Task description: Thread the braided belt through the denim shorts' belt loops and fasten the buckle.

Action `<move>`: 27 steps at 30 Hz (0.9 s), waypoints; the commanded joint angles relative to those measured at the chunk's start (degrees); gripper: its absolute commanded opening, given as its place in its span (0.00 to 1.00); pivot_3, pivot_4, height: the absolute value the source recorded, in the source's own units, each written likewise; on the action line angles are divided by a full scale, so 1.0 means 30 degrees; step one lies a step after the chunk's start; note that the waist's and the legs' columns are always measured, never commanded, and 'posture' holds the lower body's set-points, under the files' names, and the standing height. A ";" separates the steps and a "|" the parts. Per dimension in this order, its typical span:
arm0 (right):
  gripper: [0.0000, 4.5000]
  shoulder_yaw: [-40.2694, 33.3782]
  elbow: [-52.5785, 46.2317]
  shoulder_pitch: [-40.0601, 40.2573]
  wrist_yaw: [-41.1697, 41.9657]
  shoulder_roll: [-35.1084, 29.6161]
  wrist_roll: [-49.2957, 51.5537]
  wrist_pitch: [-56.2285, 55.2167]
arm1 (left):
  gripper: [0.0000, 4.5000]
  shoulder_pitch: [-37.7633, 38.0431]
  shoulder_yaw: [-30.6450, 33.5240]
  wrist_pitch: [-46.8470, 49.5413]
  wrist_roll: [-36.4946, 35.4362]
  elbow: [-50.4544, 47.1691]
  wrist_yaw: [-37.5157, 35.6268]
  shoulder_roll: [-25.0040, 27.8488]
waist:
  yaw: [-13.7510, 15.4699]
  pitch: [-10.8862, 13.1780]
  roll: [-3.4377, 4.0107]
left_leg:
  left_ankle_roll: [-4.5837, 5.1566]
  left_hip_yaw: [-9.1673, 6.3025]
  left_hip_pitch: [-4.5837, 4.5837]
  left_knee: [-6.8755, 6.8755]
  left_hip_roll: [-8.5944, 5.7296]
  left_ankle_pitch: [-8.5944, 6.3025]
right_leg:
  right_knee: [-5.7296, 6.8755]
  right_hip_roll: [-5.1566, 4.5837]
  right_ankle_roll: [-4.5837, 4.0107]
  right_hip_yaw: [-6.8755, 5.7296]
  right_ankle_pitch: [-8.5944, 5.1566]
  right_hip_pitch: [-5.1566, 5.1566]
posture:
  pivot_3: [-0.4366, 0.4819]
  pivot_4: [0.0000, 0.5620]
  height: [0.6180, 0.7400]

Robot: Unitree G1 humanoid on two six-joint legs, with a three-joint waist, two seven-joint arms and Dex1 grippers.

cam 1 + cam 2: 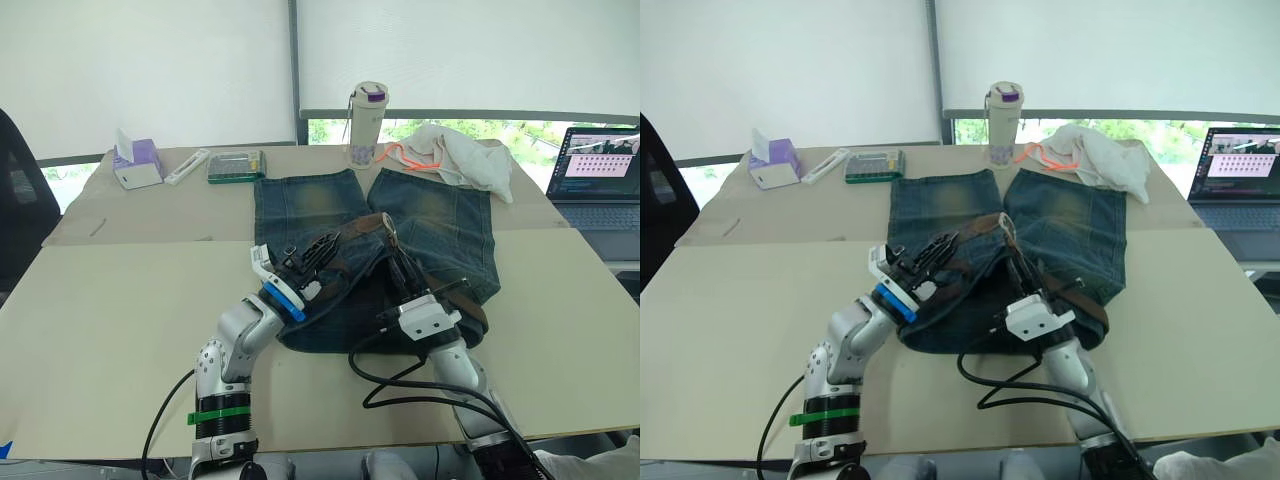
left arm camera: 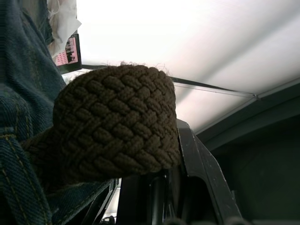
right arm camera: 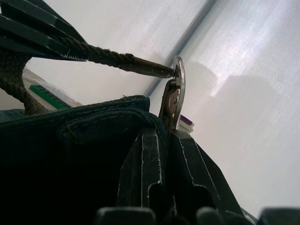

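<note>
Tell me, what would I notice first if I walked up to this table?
The shorts lie spread in the middle of the table, with both grippers working at their near end. The left gripper pinches the belt. The right gripper is shut by the buckle, and the brown strap runs between the two. At the far edge stand a bottle and a tissue box.

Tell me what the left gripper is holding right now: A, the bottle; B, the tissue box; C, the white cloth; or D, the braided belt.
D: the left gripper is over the shorts, and the left wrist view shows the braided belt folded over one of its fingers. The bottle, tissue box and white cloth lie far off at the back of the table.
</note>
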 commanded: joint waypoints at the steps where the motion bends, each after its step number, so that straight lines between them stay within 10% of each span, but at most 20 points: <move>1: 0.00 -0.0318 -0.1188 -0.0313 -0.0524 0.0278 0.0121 -0.0720 | 0.00 0.0097 0.0101 0.0437 -0.0204 -0.0176 0.0148 -0.2616 | -0.0002 0.0000 0.0000 | -0.0001 0.0001 0.0000 0.0000 0.0000 0.0000 | 0.0000 0.0000 0.0000 0.0001 0.0000 0.0000 | 0.48 0.27 1.00; 27: 0.00 0.1613 -0.0071 -0.0856 0.2720 -0.2885 -0.0384 -0.2654 | 0.00 -0.0976 -0.2756 0.0321 0.1228 0.2032 0.0213 -0.0057 | -0.0010 -0.0002 -0.0005 | -0.0105 0.0006 0.0003 0.0006 -0.0002 0.0061 | 0.0000 0.0000 0.0000 0.0005 0.0000 0.0005 | 0.48 0.27 1.00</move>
